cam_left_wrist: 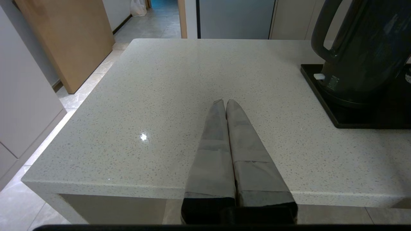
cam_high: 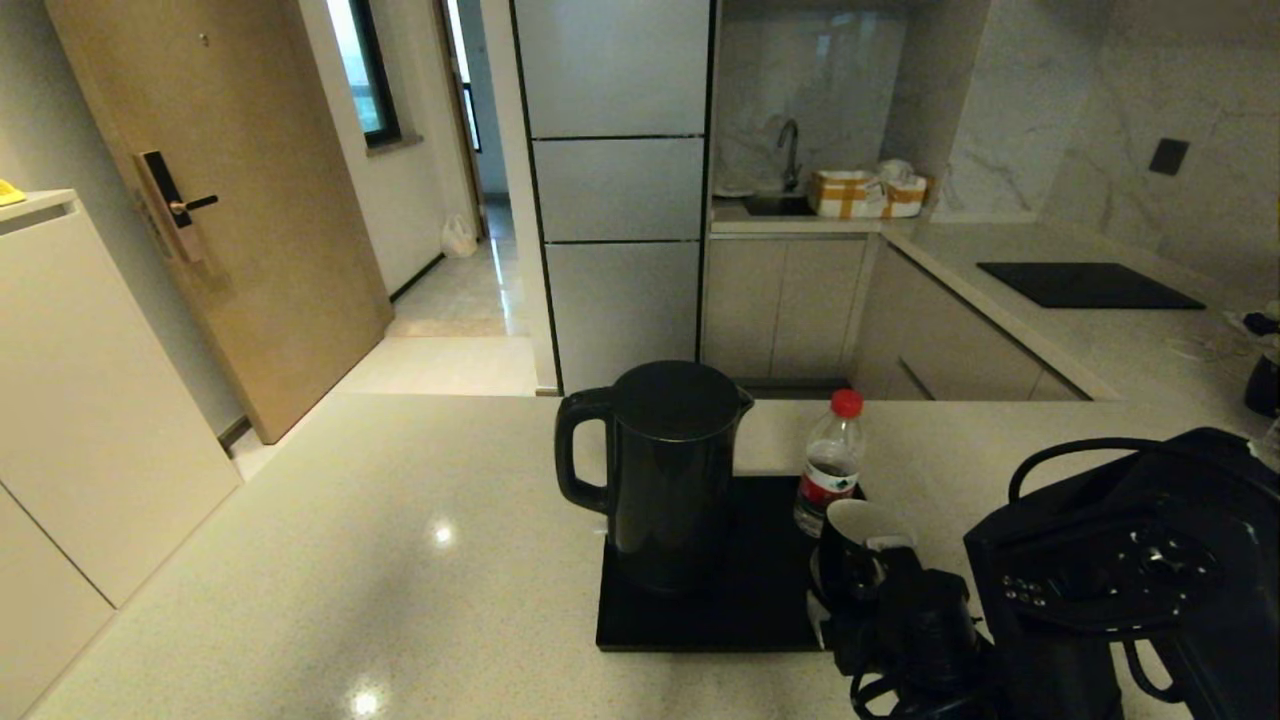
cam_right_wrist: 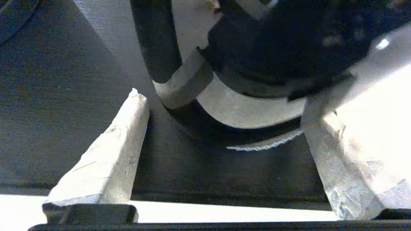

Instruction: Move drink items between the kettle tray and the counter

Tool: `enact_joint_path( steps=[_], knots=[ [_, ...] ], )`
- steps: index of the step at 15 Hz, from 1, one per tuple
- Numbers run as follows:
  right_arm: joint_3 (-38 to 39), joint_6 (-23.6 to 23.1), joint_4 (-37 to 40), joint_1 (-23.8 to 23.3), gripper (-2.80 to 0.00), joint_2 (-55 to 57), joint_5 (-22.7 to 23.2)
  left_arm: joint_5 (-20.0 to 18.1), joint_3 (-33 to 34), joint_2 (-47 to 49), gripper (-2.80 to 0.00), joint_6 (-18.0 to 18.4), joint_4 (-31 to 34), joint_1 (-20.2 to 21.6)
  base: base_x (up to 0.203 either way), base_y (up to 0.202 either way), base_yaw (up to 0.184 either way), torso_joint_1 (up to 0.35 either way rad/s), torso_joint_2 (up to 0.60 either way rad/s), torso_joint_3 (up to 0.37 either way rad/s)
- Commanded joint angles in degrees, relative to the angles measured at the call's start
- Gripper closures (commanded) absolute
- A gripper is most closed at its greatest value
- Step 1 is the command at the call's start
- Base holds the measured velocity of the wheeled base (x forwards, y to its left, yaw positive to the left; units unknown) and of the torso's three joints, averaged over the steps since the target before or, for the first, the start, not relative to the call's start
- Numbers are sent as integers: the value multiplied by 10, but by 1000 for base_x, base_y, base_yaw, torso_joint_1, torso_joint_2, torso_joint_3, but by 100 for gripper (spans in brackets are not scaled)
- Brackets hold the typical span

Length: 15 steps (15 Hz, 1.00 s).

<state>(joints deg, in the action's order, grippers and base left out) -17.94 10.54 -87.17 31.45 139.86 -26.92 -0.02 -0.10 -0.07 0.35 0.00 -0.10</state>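
Observation:
The black kettle [cam_high: 670, 470] [cam_left_wrist: 362, 48] stands on the left part of the black kettle tray [cam_high: 760, 600] [cam_left_wrist: 369, 122] [cam_right_wrist: 64, 96]. At the tray's far right is the red-capped bottle [cam_high: 830, 465]. The black cup [cam_high: 850, 545] [cam_right_wrist: 273, 48], white inside, sits on a white saucer [cam_right_wrist: 250, 112] at the tray's near right. My right gripper [cam_high: 875, 590] [cam_right_wrist: 224, 104] is open, low over the tray, its fingers either side of the cup's base and handle. My left gripper [cam_left_wrist: 223, 102] is shut and empty above the counter [cam_high: 350, 520] [cam_left_wrist: 160, 80], left of the tray.
A black glass cooktop [cam_high: 1085, 285] lies on the far right worktop, with a dark object [cam_high: 1262, 385] at the right edge. The counter's left and near edges drop to the floor. A sink and boxes [cam_high: 865, 192] stand at the back.

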Motion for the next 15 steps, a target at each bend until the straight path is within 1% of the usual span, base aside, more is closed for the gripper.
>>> enact_joint_path(
  steps=[1, 3, 6, 8, 11, 13, 14, 15],
  knots=[
    [10, 6, -5, 0, -280, -7, -1, 0, 0, 0, 0, 0, 0, 0, 0, 0, 0, 0, 0, 0],
    [50, 25, -5, 0, -280, -32, 3, -1, 0, 0, 0, 0, 0, 0, 0, 0, 0, 0, 0, 0],
    [92, 37, -5, 0, -280, -97, 10, 0, 0, 0, 0, 0, 0, 0, 0, 0, 0, 0, 0, 0],
    [128, 41, -5, 0, -280, -141, 23, 0, 0, 0, 0, 0, 0, 0, 0, 0, 0, 0, 0, 0],
    [155, 40, -5, 0, -280, -199, 31, 0, 0, 0, 0, 0, 0, 0, 0, 0, 0, 0, 0, 0],
    [161, 30, -5, -7, -280, -262, 24, 0, 0, 0, 0, 0, 0, 0, 0, 0, 0, 0, 0, 0],
    [158, 0, -5, -30, -280, -298, 16, 0, 0, 0, 0, 0, 0, 0, 0, 0, 0, 0, 0, 0],
    [152, -34, -5, -73, -280, -348, 10, -1, 0, 0, 0, 0, 0, 0, 0, 0, 0, 0, 0, 0]
  ],
)
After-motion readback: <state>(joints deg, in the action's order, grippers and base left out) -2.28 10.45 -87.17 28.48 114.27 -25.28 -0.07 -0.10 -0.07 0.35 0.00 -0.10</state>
